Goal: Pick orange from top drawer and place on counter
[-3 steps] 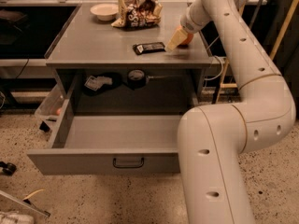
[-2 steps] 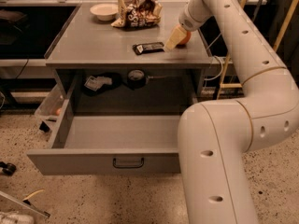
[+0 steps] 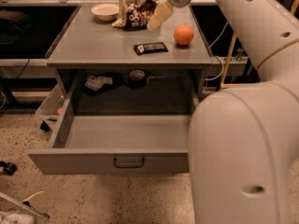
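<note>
The orange (image 3: 183, 35) sits on the counter (image 3: 103, 43) near its right edge. My gripper (image 3: 159, 16) hangs well above the counter, up and to the left of the orange, apart from it, open and empty. The top drawer (image 3: 93, 161) is pulled far out below the counter, and the part of its inside that I see is bare. My arm hides the drawer's right end.
On the counter are a white bowl (image 3: 105, 10), a crumpled snack bag (image 3: 136, 12) and a dark snack bar (image 3: 150, 47). Small items (image 3: 98, 82) lie in the recess under the counter. A plastic bin (image 3: 49, 108) stands on the floor at left. My arm (image 3: 243, 143) fills the right foreground.
The gripper has drawn up and to the left, away from the orange it covered. The orange now lies uncovered on the counter, let go.
</note>
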`<act>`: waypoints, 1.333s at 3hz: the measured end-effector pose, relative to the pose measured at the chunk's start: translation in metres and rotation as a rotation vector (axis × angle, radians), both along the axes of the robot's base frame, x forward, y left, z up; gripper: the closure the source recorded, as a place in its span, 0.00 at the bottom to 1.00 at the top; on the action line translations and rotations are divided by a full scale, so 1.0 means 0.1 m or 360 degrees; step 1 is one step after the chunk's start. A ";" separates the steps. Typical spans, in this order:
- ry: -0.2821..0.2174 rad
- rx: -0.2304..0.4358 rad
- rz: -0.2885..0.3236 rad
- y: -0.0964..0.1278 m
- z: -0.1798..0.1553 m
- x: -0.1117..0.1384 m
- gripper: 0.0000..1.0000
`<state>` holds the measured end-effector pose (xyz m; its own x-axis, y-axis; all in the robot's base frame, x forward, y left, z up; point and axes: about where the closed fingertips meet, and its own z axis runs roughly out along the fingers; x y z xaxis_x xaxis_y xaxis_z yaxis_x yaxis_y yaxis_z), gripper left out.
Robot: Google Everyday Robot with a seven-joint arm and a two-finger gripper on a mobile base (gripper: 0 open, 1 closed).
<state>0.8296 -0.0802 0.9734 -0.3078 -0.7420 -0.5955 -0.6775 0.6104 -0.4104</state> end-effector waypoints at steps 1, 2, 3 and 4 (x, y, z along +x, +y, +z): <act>-0.0269 0.0161 -0.0183 -0.23 0.74 -0.32 0.00; -0.0596 0.0267 -0.0339 -0.58 1.57 -0.95 0.00; -0.0758 0.0295 -0.0362 -0.57 1.96 -1.31 0.00; -0.0758 0.0295 -0.0362 -0.57 1.96 -1.31 0.00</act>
